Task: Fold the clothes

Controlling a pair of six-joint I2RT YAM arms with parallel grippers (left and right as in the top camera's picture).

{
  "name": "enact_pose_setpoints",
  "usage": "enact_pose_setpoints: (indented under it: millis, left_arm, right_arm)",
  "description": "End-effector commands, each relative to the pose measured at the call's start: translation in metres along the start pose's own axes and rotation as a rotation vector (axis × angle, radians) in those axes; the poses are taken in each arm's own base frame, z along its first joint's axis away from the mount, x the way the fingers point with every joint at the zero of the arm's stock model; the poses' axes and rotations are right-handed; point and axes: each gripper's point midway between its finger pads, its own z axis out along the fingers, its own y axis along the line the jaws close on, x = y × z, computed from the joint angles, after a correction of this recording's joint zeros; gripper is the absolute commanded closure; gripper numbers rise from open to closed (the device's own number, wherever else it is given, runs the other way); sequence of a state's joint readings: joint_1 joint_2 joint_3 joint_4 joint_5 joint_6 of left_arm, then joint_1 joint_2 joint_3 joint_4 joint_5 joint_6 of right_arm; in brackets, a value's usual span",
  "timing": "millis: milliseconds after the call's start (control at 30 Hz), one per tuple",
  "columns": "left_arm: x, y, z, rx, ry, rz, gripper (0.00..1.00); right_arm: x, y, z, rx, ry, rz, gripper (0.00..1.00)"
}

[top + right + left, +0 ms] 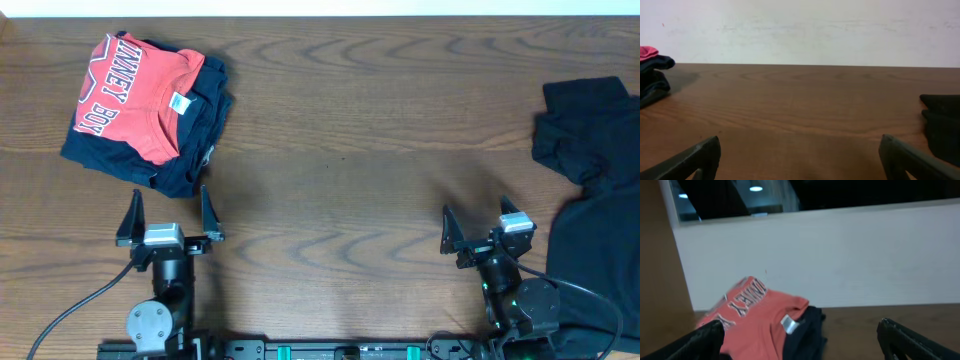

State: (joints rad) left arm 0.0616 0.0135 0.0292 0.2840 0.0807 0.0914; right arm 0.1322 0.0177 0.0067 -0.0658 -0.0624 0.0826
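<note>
A folded coral-red T-shirt (132, 95) with white lettering and a small white neck label lies on a dark navy garment (195, 135) at the table's far left. It also shows in the left wrist view (757, 315). Crumpled black clothes (595, 190) lie at the right edge and over the table's side; their edge shows in the right wrist view (942, 122). My left gripper (168, 215) is open and empty, just in front of the folded pile. My right gripper (480, 225) is open and empty, left of the black clothes.
The brown wooden table (380, 150) spans the view, with a white wall (805, 30) behind its far edge. A cable (60, 315) runs from the left gripper's wrist at the front left.
</note>
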Motion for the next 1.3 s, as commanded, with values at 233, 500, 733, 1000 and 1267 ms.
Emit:
enact_pose_setpoints:
  millis: [233, 500, 733, 1000, 1267]
  left_arm:
    - [0.025, -0.006, -0.001, 0.023, 0.077, -0.060, 0.02]
    - [0.078, -0.007, -0.011, 0.022, 0.295, -0.065, 0.02]
    - [0.096, -0.007, -0.017, 0.019, 0.376, -0.066, 0.02]
    - [0.096, -0.007, -0.017, 0.018, 0.376, -0.066, 0.02]
    - [0.096, -0.007, -0.017, 0.018, 0.376, -0.066, 0.02]
  right_arm:
    - [0.001, -0.004, 0.000, 0.016, 0.005, -0.008, 0.01]
    - [0.001, -0.004, 0.000, 0.016, 0.005, -0.008, 0.01]
    - [0.001, -0.004, 0.000, 0.016, 0.005, -0.008, 0.01]
    - [0.001, -0.004, 0.000, 0.016, 0.005, -0.008, 0.01]
    - [0.001, -0.004, 0.000, 0.016, 0.005, -0.008, 0.01]
